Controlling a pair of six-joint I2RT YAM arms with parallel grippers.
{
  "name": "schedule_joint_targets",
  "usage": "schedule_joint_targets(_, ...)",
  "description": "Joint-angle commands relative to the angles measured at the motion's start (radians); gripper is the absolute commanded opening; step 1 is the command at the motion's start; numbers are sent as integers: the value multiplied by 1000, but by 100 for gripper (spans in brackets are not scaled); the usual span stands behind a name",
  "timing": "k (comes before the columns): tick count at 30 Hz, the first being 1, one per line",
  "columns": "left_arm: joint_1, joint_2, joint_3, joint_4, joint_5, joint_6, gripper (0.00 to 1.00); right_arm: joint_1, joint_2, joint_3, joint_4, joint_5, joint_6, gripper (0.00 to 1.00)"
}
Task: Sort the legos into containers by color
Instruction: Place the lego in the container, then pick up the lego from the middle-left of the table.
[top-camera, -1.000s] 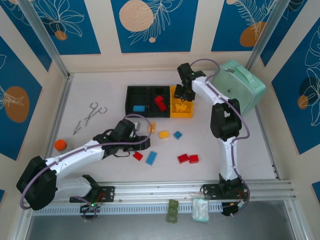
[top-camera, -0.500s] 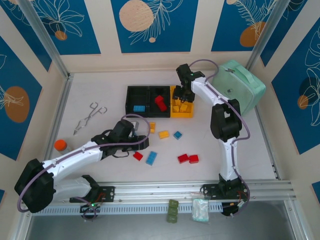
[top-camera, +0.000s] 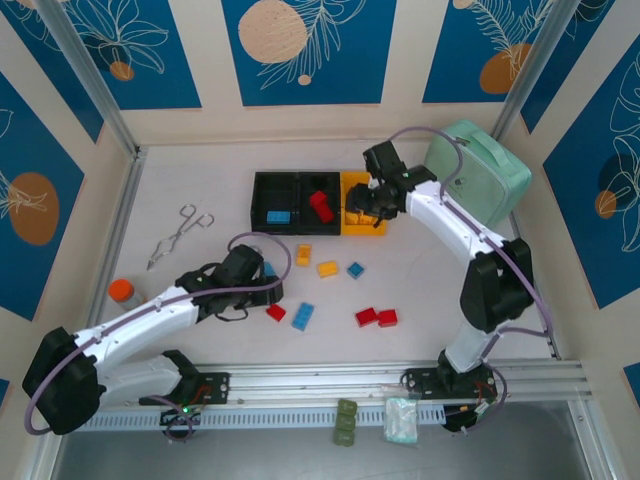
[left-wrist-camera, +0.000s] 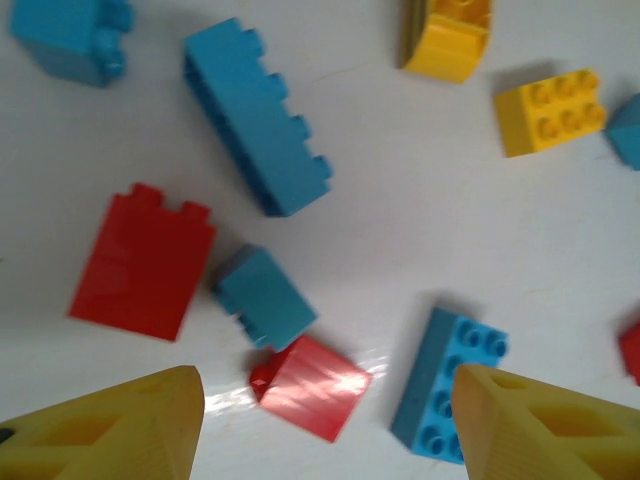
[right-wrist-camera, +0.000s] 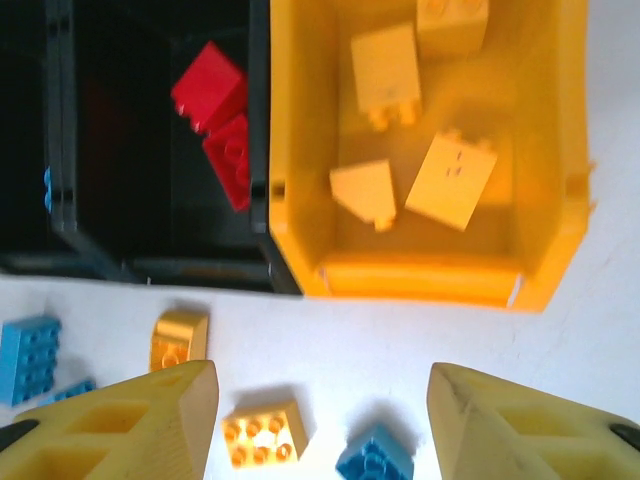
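On the far middle of the table (top-camera: 450, 290), the containers (top-camera: 299, 190) are standing as one joined row: two black bins and one yellow bin (right-wrist-camera: 420, 278) at the right end. Four yellow legos (top-camera: 327, 268) are lying in the yellow bin, two red ones in the middle black bin (right-wrist-camera: 150, 265), and one blue one in the left black bin (top-camera: 262, 195).

On the near side of the containers, loose legos are lying scattered, with a narrow bare strip between them and the row's front wall. Wider bare table is lying to the left of the containers, broken by metal forceps (top-camera: 178, 236) and an orange-capped bottle (top-camera: 121, 290). A mint-green case (top-camera: 485, 170) is sitting near the containers' right end.

The right gripper (right-wrist-camera: 322, 368) is being held above the yellow bin's front wall, jaws wide and holding nothing. The left gripper (left-wrist-camera: 327, 372) is being held low, near-left of the containers, jaws wide, with a red brick (left-wrist-camera: 310, 385) lying untouched between its fingers.

Ten loose bricks are being shown by the left wrist view: five blue, three red, two yellow, with four cut off at the edge. From above, seven are being seen clear of the left arm (top-camera: 150, 315).
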Motion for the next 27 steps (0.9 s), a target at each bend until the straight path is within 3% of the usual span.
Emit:
schedule_joint_targets(1,-6,-19,45,-122,-95,0,66,23,-97,-100,53,-90,-15,58)
schedule_joint_targets(13,73,54,85,-214,-162,76,68,150,-389,-476,169,-234,0,58)
schedule_joint_targets(27,99,245,111,-137,-153,135,68,183,-431,-550,193,-252,37,58)
